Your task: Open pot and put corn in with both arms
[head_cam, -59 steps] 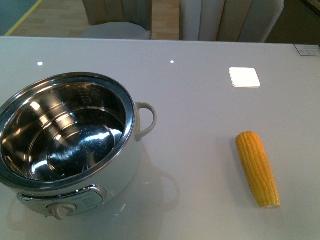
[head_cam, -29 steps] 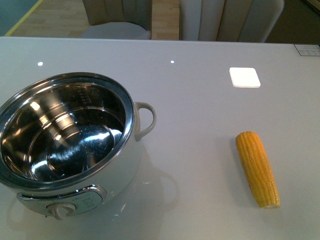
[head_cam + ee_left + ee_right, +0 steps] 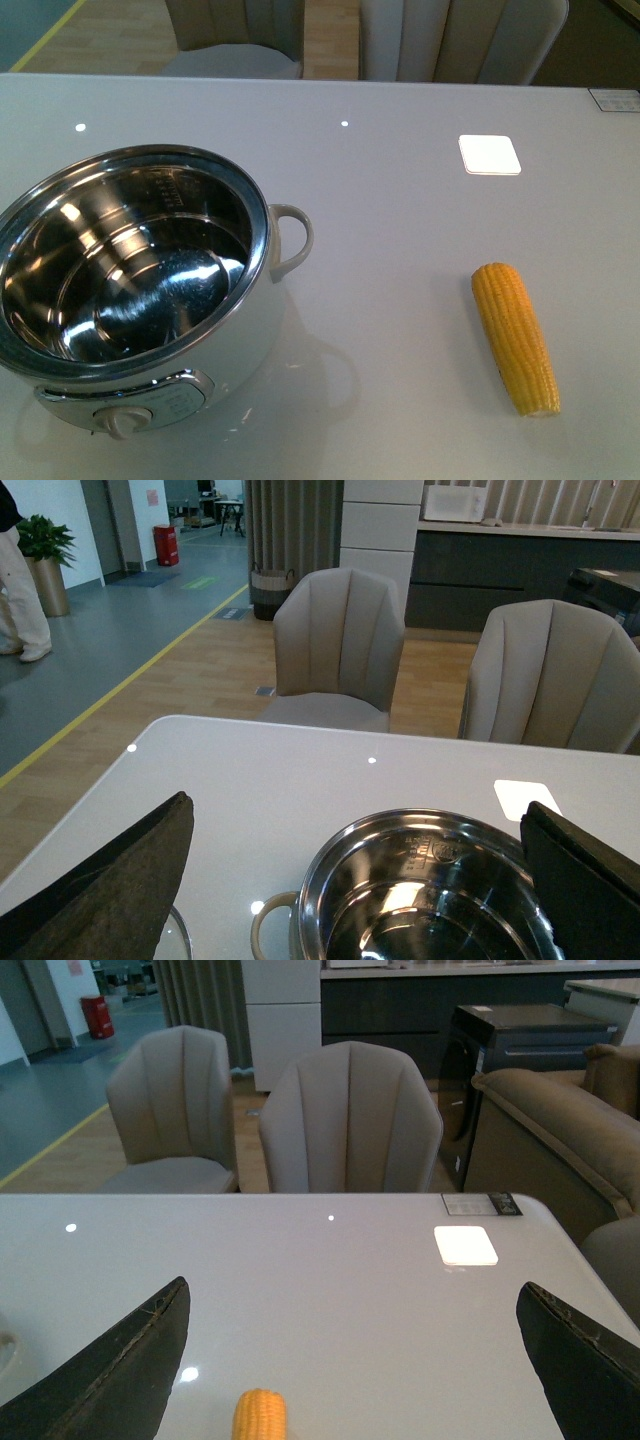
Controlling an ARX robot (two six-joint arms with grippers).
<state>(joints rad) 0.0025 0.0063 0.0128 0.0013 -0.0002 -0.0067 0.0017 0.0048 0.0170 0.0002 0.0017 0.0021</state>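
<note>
Nothing has budged since a second ago, everything sits exactly where it was. So, the pot (image 3: 240, 350) is already open on the glossy pale grey desk (image 3: 400, 200): round white body, chrome rim, mirror-shiny steel inside with light streaks bouncing around. It has a white loop handle (image 3: 292, 238) on its side and a pale dial knob (image 3: 120, 420) low on the front panel. There are some stamped marks on the inner wall, but they're way too small to read.

The corn (image 3: 515, 335) lies flat on the desk well apart from the pot, out on the pot's handle side. It's a yellow tapered cob with neat bumpy rows of kernels. A bright square patch of light (image 3: 489, 154) shines on the desk farther from the pot than the handle. A small printed card (image 3: 613, 99) sits at the desk corner farthest from the pot, and its text is unreadable.

The left gripper (image 3: 355, 805) hangs back on the near side of the pot with its dark, felt-looking fingers (image 3: 100, 900) spread wide, holding nothing. The right gripper (image 3: 352, 1288) is the same deal, splayed wide on the near side of the corn and away from the pot, also holding nothing. Padded beige chairs (image 3: 340, 640) stand past the desk edge behind the pot.
</note>
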